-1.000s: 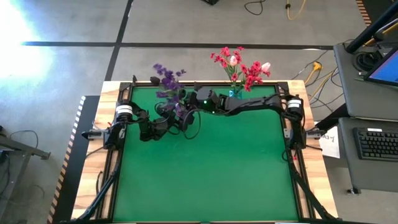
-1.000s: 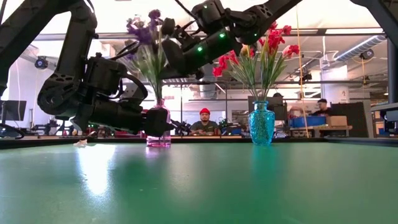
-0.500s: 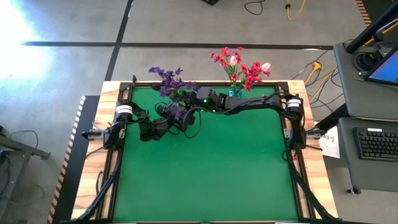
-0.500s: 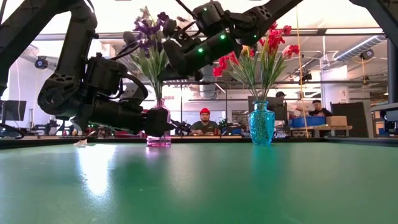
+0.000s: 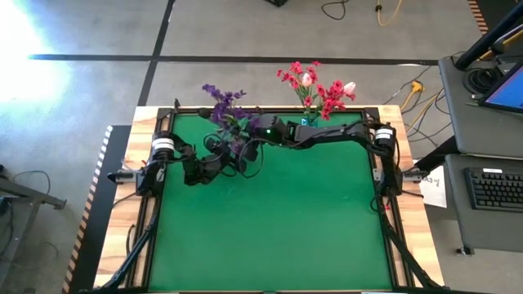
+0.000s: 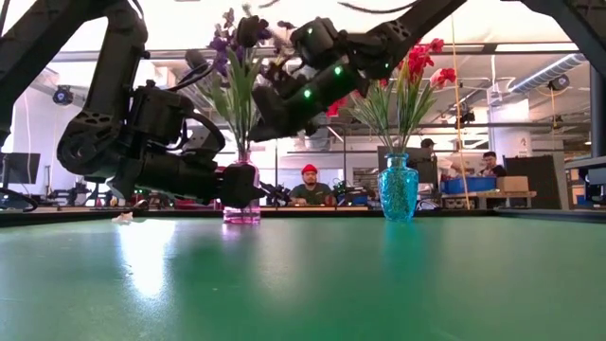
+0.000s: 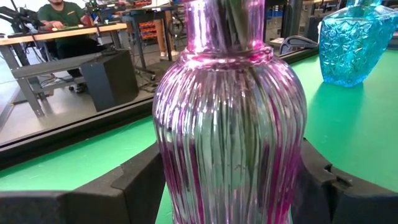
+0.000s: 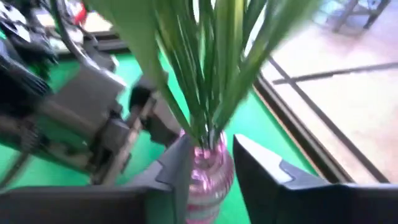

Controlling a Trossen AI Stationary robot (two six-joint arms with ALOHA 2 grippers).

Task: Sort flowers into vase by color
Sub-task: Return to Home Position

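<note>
Two vases on the desk (image 5: 270, 220): one pink vase (image 6: 242, 194), one blue vase (image 6: 399, 189). Two pale pink tulips (image 5: 307, 79) in the blue one, among red sprays (image 5: 331, 100) too tangled to count singly, and one bunch of purple sprays (image 5: 221, 102) in the pink, likewise uncountable. Adds up to two dark arms (image 5: 335, 135) over the green top, and three people (image 6: 310, 189) in the room behind.

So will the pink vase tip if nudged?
Probably top-heavy: purple sprays rise far above the narrow pink vase, so a high nudge could tip it. Ribbed glass looks slippery, breakable. The left gripper clasps its belly; right gripper hangs open by the stems.
</note>
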